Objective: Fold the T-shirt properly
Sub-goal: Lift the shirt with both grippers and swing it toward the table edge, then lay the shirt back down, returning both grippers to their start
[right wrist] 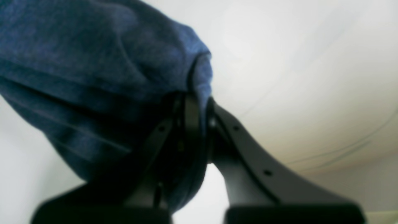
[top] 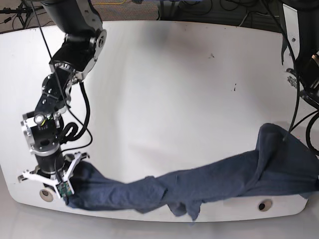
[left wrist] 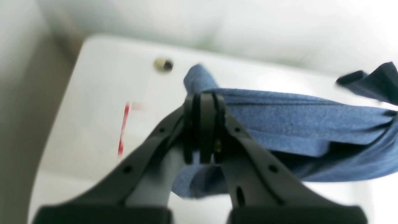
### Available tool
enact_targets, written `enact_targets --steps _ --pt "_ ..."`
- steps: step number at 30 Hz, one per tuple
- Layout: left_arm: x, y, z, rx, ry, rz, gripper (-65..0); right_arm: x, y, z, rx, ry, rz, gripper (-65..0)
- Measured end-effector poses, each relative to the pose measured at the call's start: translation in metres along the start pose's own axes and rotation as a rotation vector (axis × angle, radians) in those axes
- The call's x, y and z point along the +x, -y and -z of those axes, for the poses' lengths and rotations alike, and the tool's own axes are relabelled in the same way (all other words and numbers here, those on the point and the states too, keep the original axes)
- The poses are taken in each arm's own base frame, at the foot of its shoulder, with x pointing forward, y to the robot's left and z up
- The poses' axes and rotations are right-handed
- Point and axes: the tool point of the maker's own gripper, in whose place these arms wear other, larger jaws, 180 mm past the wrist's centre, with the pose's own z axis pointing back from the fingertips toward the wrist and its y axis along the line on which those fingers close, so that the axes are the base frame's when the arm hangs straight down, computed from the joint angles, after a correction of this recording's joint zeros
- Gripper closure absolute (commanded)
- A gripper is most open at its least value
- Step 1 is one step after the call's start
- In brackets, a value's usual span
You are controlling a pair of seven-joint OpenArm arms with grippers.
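- T-shirt [top: 199, 186] hangs stretched lengthwise between both hands, along the bench's [top: 164, 89] near edge.
- Left hand [left wrist: 201, 102] and right hand [right wrist: 199, 102] each pinch an end.

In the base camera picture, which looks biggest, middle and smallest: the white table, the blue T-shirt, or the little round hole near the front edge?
1. Table, biggest
2. T-shirt, stretched along the front edge
3. Round hole, smallest

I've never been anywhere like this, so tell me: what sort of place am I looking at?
Probably a robotics lab or test bench, not a home. A bare white table holds only a T-shirt, stretched between two robot arms; the right gripper pinches one end. Loose cables trail behind the table.
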Motion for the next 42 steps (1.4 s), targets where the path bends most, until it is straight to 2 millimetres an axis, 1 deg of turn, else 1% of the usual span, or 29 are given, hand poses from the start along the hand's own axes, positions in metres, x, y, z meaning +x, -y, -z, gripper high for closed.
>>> enact_targets --steps 3,6,11,12,14,15,19,23,25,27,32,37,42 --pt "-0.031 -0.006 0.005 0.006 -0.069 -0.017 0.0 -0.034 -0.026 -0.006 0.052 -0.080 -0.003 0.0" --pt "-0.057 -0.006 0.008 -0.018 -0.105 -0.029 0.0 -0.062 -0.051 -0.014 0.100 -0.136 0.006 0.0" --pt "-0.117 -0.013 0.008 -0.018 -0.224 -0.060 0.0 -0.101 -0.101 -0.035 0.203 -0.164 0.040 0.0" --pt "-0.132 -0.015 0.006 -0.018 -0.253 -0.067 0.0 -0.110 -0.113 -0.041 0.232 -0.178 0.050 0.0" --pt "-0.155 -0.019 0.003 -0.011 -0.300 -0.085 0.0 -0.124 -0.131 -0.051 0.268 -0.200 0.067 0.0" --pt "-0.164 -0.019 0.001 -0.013 -0.314 -0.087 0.0 -0.129 -0.138 -0.055 0.283 -0.202 0.074 0.0" --pt "-0.200 -0.031 -0.011 0.012 -0.357 -0.134 0.0 -0.151 -0.158 -0.075 0.323 -0.241 0.105 0.0" --pt "-0.235 -0.046 -0.028 0.059 -0.420 -0.153 0.0 -0.176 -0.164 -0.092 0.325 -0.305 0.138 0.0" --pt "-0.249 -0.052 -0.036 0.070 -0.451 -0.134 0.0 -0.182 -0.166 -0.098 0.324 -0.311 0.153 0.0" --pt "-0.256 -0.056 -0.041 0.072 -0.462 -0.097 0.0 -0.187 -0.168 -0.103 0.327 -0.321 0.157 0.0" --pt "-0.262 -0.067 -0.053 0.089 -0.462 -0.045 0.0 -0.205 -0.179 -0.114 0.357 -0.368 0.167 0.0" --pt "-0.260 -0.076 -0.061 0.112 -0.475 -0.029 0.0 -0.219 -0.189 -0.122 0.386 -0.407 0.170 0.0" --pt "-0.258 -0.077 -0.061 0.112 -0.468 -0.028 0.0 -0.226 -0.195 -0.128 0.403 -0.429 0.173 0.0"
